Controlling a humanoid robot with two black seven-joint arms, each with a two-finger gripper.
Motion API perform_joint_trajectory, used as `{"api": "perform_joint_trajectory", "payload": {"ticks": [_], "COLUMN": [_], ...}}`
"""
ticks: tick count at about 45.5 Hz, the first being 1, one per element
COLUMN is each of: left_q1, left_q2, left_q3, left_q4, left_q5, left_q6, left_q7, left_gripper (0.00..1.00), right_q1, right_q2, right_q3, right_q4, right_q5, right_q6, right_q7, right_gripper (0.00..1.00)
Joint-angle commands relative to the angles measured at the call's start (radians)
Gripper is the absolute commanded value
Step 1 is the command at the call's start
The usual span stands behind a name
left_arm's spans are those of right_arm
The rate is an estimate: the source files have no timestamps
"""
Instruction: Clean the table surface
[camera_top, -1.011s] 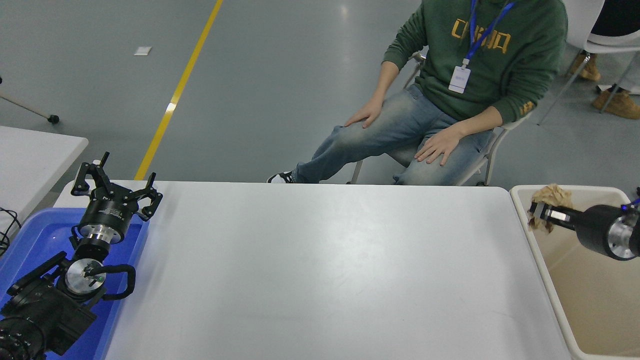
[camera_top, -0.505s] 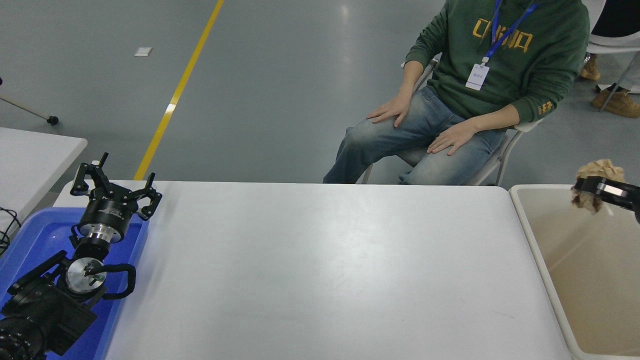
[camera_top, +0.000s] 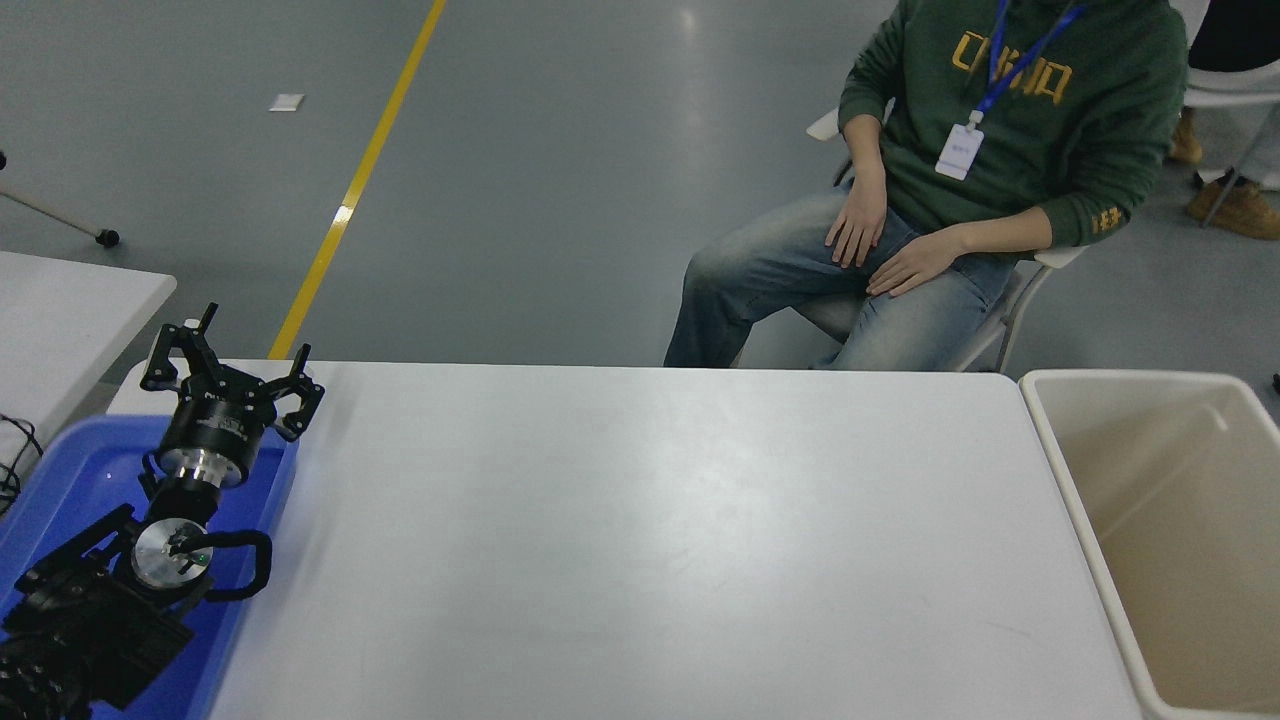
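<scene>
The counter (camera_top: 640, 540), a wide matte white top with rounded corners, is seen filling the middle and lower part of the head view; its surface is shown bare and smooth, with faint sheen marks only. The blue tray (camera_top: 60, 480) is seen at the counter's left end, overlapping its near-left edge. The left gripper (camera_top: 232, 372) is held above the tray's far right corner, pointing away from the camera; its jaws are spread wide, and nothing is held between them. The left arm is seen running back from it toward the lower left corner of the view, over the tray. The right arm is not seen in this view. The beige bin (camera_top: 1060, 470) is placed just beside the counter's right end, its rim nearly touching the counter's edge; whether anything lies in it cannot be told from the part shown. Beyond the counter's far right edge a person (camera_top: 1000, 130) in a green hoodie and jeans is seated on a white chair (camera_top: 1030, 280), both hands resting on the thighs. A smaller white table (camera_top: 70, 310) is partly shown to the left of the counter, behind the tray.
</scene>
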Motion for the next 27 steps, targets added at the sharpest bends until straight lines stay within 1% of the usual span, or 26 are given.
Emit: {"api": "perform_joint_trajectory", "payload": {"ticks": [1, 8, 15, 22, 27], "left_q1": [0.000, 0.000, 0.000, 0.000, 0.000], "left_q2": [0.000, 0.000, 0.000, 0.000, 0.000], "left_q3": [0.000, 0.000, 0.000, 0.000, 0.000], "left_q4": [-0.001, 0.000, 0.001, 0.001, 0.000], "left_q5": [0.000, 0.000, 0.000, 0.000, 0.000], "left_q6": [0.000, 0.000, 0.000, 0.000, 0.000], "left_q7": [0.000, 0.000, 0.000, 0.000, 0.000], "left_gripper": [1.00, 1.00, 1.00, 1.00, 1.00], "right_q1": [-0.124, -0.199, -0.248, -0.293, -0.316], "right_q2": [0.128, 0.225, 0.322, 0.392, 0.474], "right_q3": [0.004, 0.005, 0.005, 0.005, -0.004], "right_q4": [-0.137, -0.229, -0.335, -0.449, -0.553], "right_q5": [0.057, 0.071, 0.071, 0.076, 0.106], "right_q6": [-0.080, -0.137, -0.145, -0.143, -0.136], "right_q7": [0.005, 0.005, 0.011, 0.051, 0.085], "right_gripper": [0.00, 0.00, 0.00, 0.00, 0.00]}}
